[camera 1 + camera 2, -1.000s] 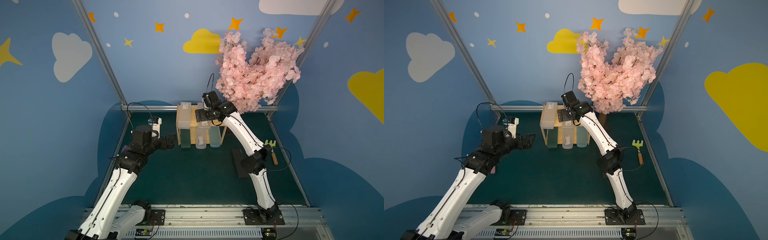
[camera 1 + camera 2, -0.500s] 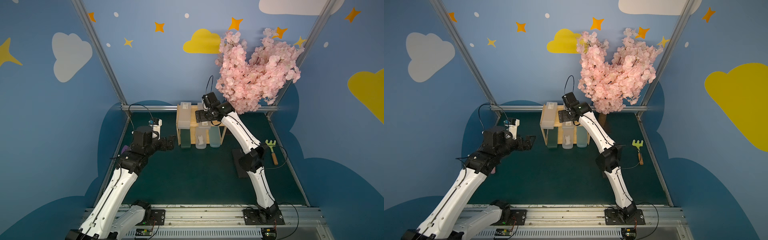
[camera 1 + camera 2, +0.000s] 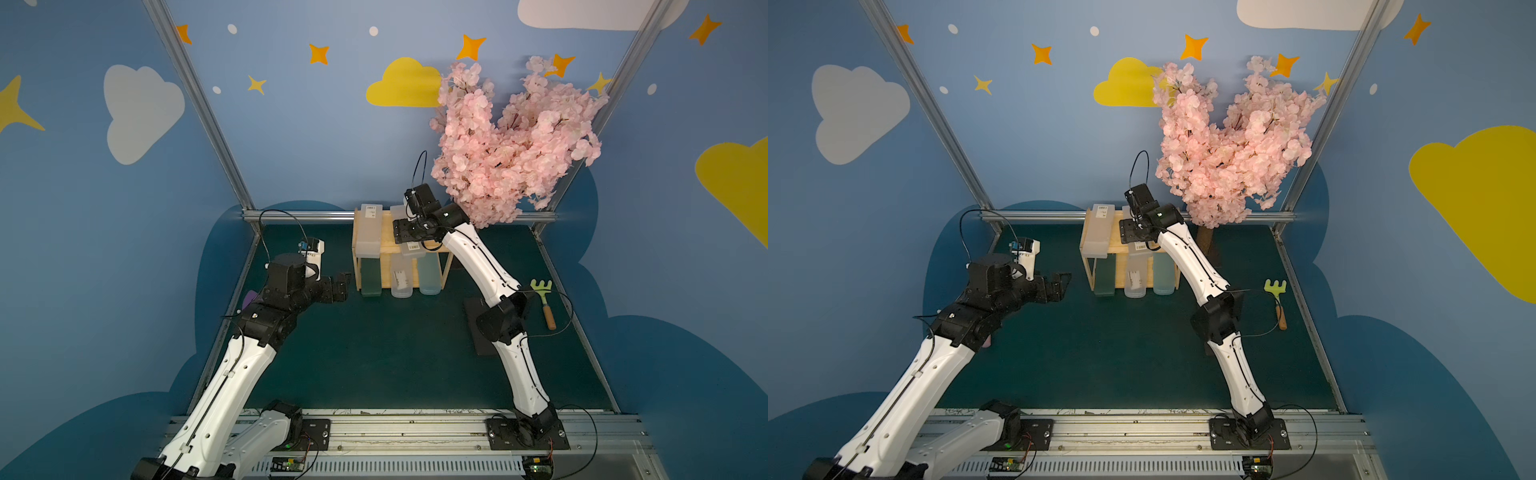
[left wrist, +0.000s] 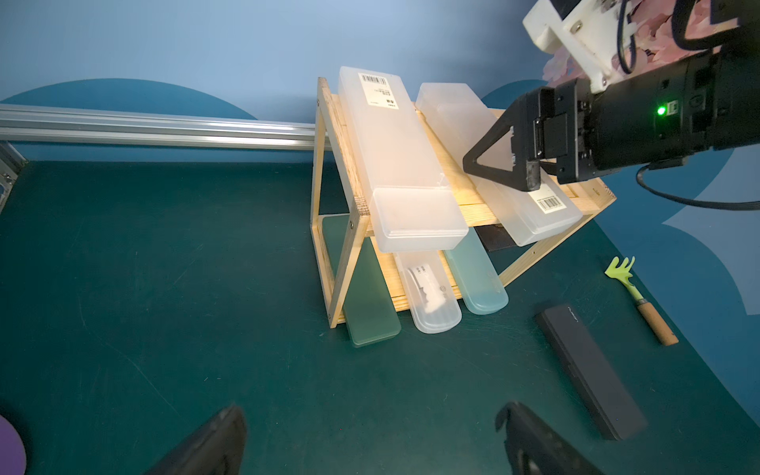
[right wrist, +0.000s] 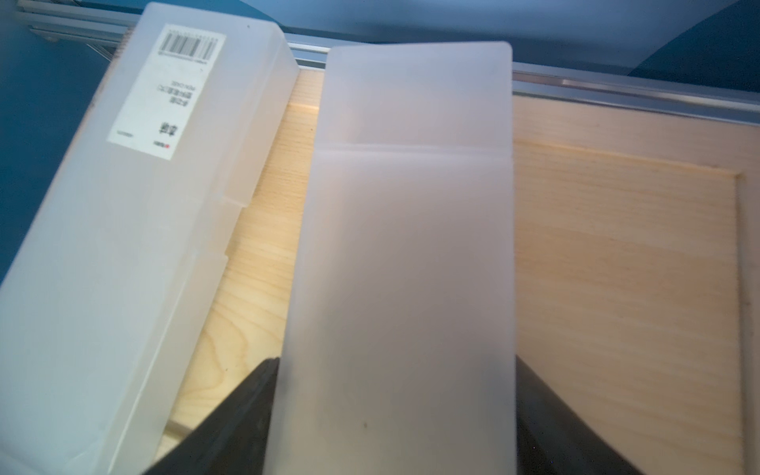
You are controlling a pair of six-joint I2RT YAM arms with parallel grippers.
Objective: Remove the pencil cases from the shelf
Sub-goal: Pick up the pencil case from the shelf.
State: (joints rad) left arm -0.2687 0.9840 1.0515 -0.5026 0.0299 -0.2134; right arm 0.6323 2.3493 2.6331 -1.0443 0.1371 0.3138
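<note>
Pencil cases (image 4: 390,156) bore barcode stickers (image 4: 549,203), their print too blurred to read. My right jaws clamped one frosted case (image 5: 407,267); my left jaws gaped, empty.

Six pencil cases (image 4: 395,164), one wooden shelf (image 4: 592,195), one green rake (image 4: 641,304), one blossom tree (image 3: 511,141), two arms (image 3: 237,374).

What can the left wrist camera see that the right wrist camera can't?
Only left wrist: the black case, green rake, and the green case, clear case and blue case on the lower tier. Only right wrist: the right gripper's fingers against both sides of one frosted case. Both: that case, the other frosted case, the shelf's top board.
</note>
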